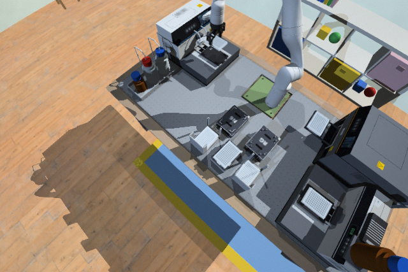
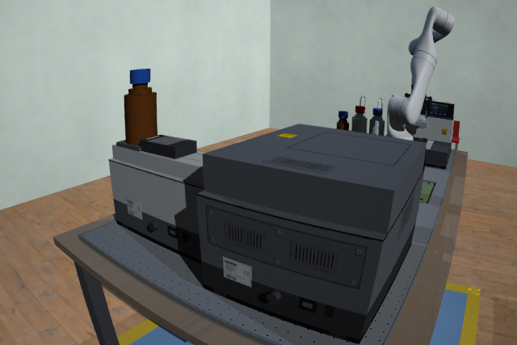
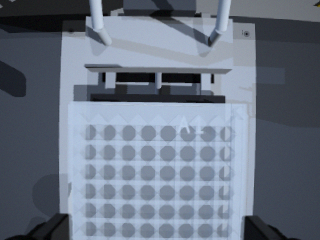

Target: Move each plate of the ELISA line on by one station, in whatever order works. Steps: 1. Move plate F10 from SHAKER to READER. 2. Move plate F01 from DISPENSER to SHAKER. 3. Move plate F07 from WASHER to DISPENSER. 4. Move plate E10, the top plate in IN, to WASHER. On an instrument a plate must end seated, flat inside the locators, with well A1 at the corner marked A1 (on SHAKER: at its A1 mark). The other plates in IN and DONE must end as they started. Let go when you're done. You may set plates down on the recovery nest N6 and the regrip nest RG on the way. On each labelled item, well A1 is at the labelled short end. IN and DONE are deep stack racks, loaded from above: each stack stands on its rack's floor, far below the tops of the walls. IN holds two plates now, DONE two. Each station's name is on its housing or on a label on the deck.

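My gripper [image 1: 211, 37] [image 3: 157, 231] hangs over the WASHER [image 1: 179, 23] at the far end of the deck. Its fingers stand wide on the two sides of a white well plate [image 1: 220, 42] [image 3: 155, 170], plate E10, and hold it level above the washer's dark nest [image 1: 215, 55]. In the wrist view the nest's A1 mark shows through the plate near its upper right corner, and the washer's manifold [image 3: 157, 75] lies just beyond the plate's far edge. White plates sit on the READER tray [image 1: 317, 123], the DISPENSER [image 1: 316, 202] and the SHAKER [image 1: 226, 154].
Nests N6 [image 1: 232, 119] and RG [image 1: 262, 141] stand mid-deck. Two stack racks [image 1: 204, 137] [image 1: 247, 173] flank the shaker. Capped bottles [image 1: 146, 65] with tube loops stand left of the washer. The arm's base stands on a green pad [image 1: 257, 89].
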Controlling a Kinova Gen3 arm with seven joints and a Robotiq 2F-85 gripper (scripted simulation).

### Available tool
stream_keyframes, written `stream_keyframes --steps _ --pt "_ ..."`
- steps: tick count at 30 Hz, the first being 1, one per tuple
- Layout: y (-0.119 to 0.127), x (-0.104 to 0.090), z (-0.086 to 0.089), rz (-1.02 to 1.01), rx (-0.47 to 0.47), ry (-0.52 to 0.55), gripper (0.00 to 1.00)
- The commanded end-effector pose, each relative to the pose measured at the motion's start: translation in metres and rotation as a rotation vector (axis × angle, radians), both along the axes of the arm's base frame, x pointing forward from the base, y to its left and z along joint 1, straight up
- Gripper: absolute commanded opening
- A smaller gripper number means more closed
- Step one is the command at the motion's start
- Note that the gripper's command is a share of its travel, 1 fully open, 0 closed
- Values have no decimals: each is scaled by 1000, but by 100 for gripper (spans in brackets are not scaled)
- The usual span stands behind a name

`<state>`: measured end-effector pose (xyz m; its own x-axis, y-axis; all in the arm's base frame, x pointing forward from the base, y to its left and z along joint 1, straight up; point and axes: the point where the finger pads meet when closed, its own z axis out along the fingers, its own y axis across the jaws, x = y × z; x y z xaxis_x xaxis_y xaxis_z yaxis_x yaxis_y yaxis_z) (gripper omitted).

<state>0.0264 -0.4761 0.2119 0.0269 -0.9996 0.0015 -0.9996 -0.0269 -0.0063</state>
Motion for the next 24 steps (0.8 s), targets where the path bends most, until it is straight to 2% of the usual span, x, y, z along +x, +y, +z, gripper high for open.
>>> stream_keyframes --steps 1,24 --pt "0 0 -3 0 -2 0 94" --pt "0 0 -31 0 -2 0 94"
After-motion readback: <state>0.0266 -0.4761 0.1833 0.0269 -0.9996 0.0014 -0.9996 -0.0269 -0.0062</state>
